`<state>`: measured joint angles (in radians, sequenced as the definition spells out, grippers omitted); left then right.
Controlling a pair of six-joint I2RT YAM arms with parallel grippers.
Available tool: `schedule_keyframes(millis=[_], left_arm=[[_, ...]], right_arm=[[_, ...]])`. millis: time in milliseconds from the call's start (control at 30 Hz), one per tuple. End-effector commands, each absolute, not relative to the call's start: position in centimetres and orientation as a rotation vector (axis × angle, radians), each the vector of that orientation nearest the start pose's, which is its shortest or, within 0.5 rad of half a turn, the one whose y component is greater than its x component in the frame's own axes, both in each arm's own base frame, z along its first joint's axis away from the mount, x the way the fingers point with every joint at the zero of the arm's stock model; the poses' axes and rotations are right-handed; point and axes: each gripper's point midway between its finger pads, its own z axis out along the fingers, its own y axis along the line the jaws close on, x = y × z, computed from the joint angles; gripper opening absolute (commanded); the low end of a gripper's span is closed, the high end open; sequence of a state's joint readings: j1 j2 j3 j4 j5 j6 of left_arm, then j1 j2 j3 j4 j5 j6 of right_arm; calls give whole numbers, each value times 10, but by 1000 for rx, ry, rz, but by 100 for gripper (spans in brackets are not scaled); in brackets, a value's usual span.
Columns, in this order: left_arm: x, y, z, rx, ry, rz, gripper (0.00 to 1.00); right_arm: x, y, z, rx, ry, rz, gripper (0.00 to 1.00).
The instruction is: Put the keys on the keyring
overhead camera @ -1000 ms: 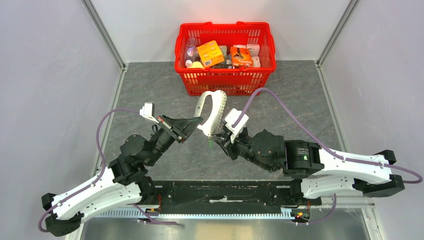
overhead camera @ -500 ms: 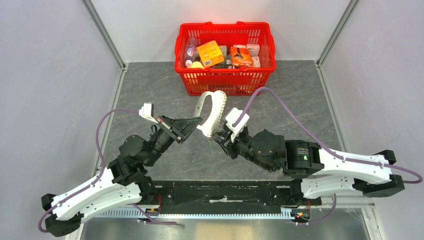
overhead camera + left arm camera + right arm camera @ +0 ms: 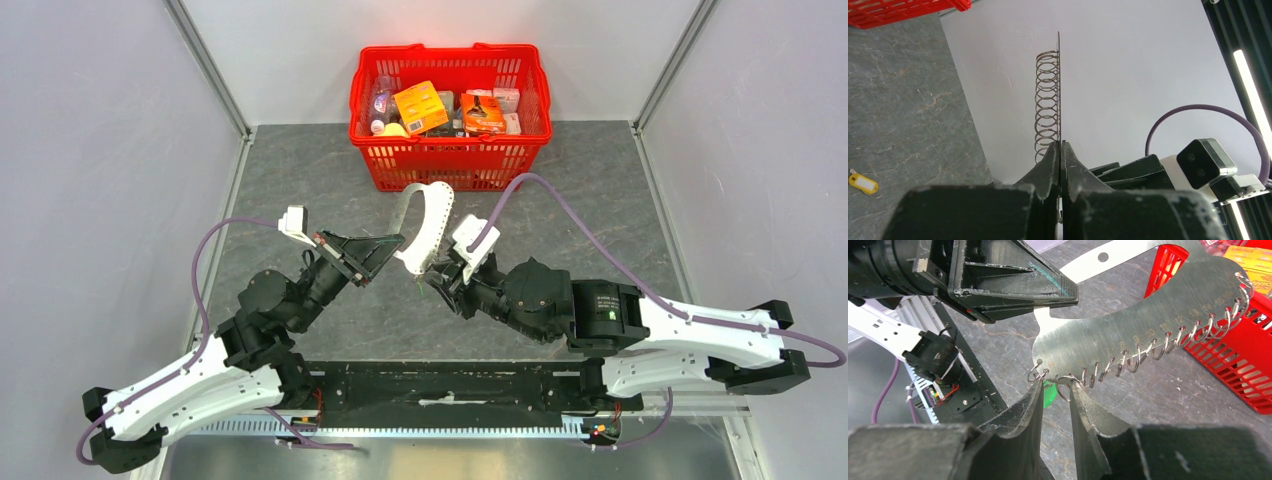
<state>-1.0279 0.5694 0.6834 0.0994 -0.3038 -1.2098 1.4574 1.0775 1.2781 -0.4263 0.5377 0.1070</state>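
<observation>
Grey stone-patterned counter, white-walled booth, one red plastic basket at the far edge. One curved flat steel plate edged with a row of wire keyrings, pinched edge-on in the pressed-together left jaws. The right jaws are nearer its lowest ring and narrowly parted, with one green-tagged key between them, grip unclear. One yellow-tagged key lies loose on the counter, well apart.

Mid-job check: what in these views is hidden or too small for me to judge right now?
Bright green plastic tag: right wrist view, mostly behind fingers of the right gripper; held or ringed, cannot tell.
Small yellow plastic tag: left wrist view, too small to show its key; not found in top view.
Flat metal plate edged with wire rings: left wrist view, edge-on in the shut left gripper, face unseen.
</observation>
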Motion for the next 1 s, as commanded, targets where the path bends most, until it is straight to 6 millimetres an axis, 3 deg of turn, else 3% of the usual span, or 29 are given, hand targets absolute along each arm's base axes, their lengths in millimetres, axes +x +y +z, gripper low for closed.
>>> schedule_keyframes(millis=[0, 700, 967], left_arm=[[147, -235, 415, -406, 1444, -1747, 2], [146, -234, 414, -408, 1446, -1756, 2], [145, -234, 414, -409, 1443, -1760, 2]], right_arm=[[117, 323, 391, -736, 1590, 765, 34], [113, 324, 403, -626, 1650, 860, 44], [116, 328, 396, -621, 1678, 833, 44]])
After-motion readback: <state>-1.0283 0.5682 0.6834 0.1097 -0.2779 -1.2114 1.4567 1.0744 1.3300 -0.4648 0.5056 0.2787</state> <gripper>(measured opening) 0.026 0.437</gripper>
